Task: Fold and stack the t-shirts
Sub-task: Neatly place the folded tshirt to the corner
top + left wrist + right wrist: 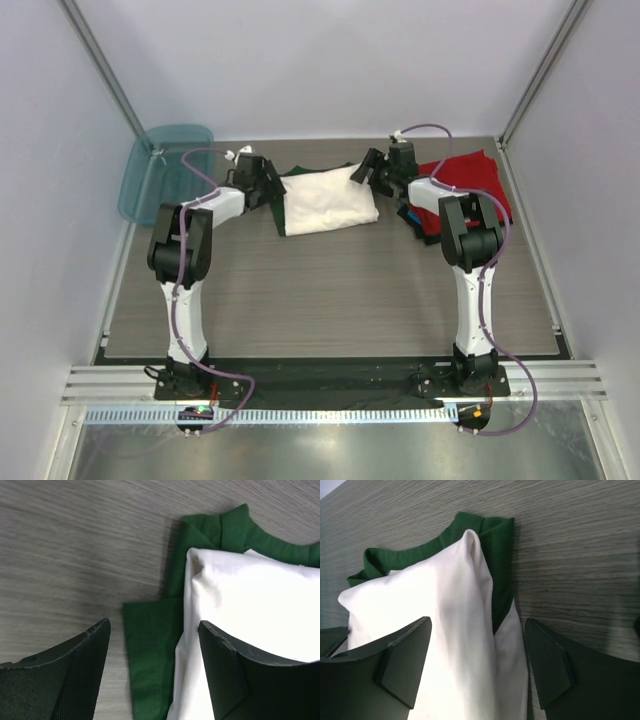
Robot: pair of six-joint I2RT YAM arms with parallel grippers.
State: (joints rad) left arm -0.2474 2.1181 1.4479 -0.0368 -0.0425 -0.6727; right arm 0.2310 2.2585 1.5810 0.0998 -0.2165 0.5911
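Both arms reach to the far part of the wood-grain table (330, 290), one at each end of the white t-shirt (328, 203), which lies folded there with its green parts showing along the far and left edges.

Left gripper (262, 182): jaws apart, nothing clamped. In the left wrist view my two dark fingers (75, 680) straddle the shirt's left edge. A flat green sleeve (150, 655) lies on the table in the gap, and the folded white body covers it from the right. One finger overlaps the white cloth in view; I cannot tell whether it touches. The green collar (260, 540) shows at the far edge of the fold.

Right gripper (368, 170): jaws apart, nothing clamped. In the right wrist view a raised ridge of white cloth stands between my fingers (395, 670), with green cloth behind it. I cannot tell whether either pad touches it.

Surroundings:
- The red t-shirt (470, 175) lies to the right of the white one, near the right wall, on top of darker folded cloth (420, 225).
- My right arm (470, 235) hides much of that pile.
- The teal plastic tub (165, 170) sits at the far left corner, apart from the shirts.
- Purple cables (205, 160) loop over both arms.
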